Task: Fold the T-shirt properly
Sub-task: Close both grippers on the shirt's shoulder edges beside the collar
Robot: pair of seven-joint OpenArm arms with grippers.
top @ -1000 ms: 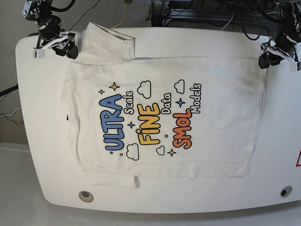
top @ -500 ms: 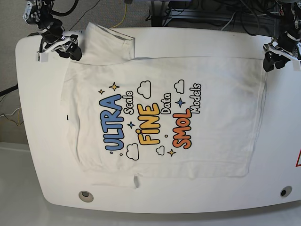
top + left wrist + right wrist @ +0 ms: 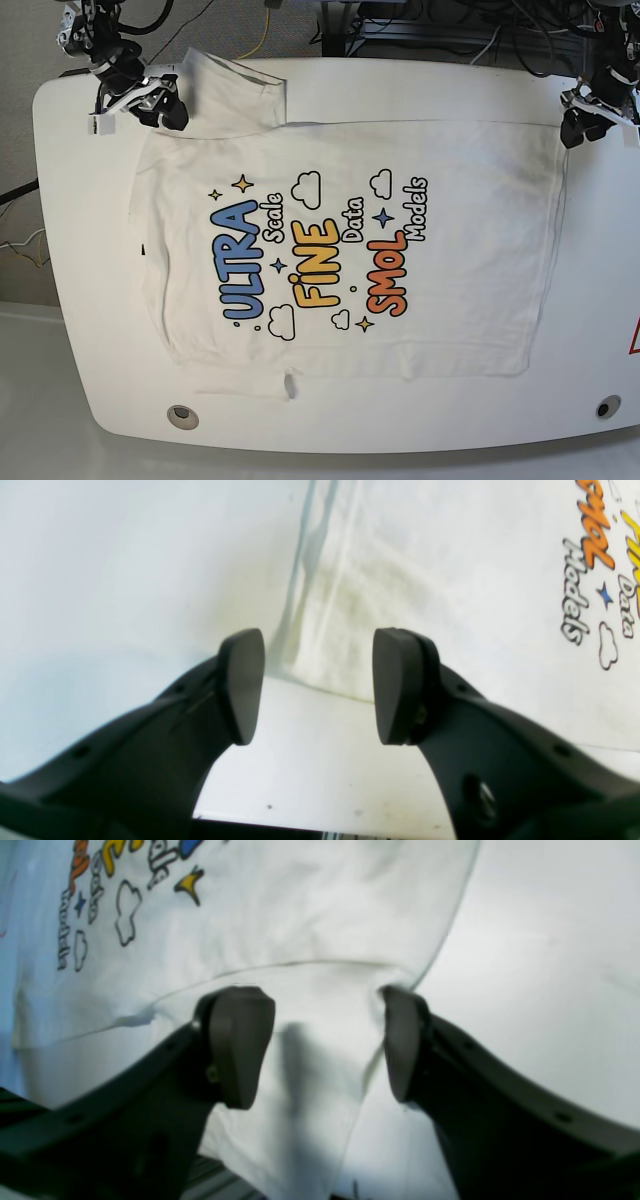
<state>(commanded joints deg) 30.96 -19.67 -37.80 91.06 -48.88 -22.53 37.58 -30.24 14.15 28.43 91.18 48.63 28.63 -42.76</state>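
The white T-shirt (image 3: 350, 250) lies flat and print-up on the white table (image 3: 80, 300), its collar side toward the left of the base view. One sleeve (image 3: 230, 95) sticks out at the back left. My right gripper (image 3: 165, 108) hovers open at that sleeve; in the right wrist view its fingers (image 3: 240, 1045) straddle the sleeve cloth (image 3: 320, 1005) of the T-shirt (image 3: 300, 915). My left gripper (image 3: 577, 127) is open at the shirt's back right hem corner. In the left wrist view that gripper (image 3: 320, 685) frames the corner of the T-shirt (image 3: 450, 580), holding nothing.
Two round holes (image 3: 183, 417) (image 3: 608, 407) sit near the table's front edge. Cables and rack gear (image 3: 420, 25) run behind the back edge. A red triangle mark (image 3: 634, 340) shows at the right border. Bare tabletop surrounds the shirt.
My right gripper has slid to the right, closer over the sleeve. My left gripper has shifted slightly right and up by the hem corner. The shirt has not moved.
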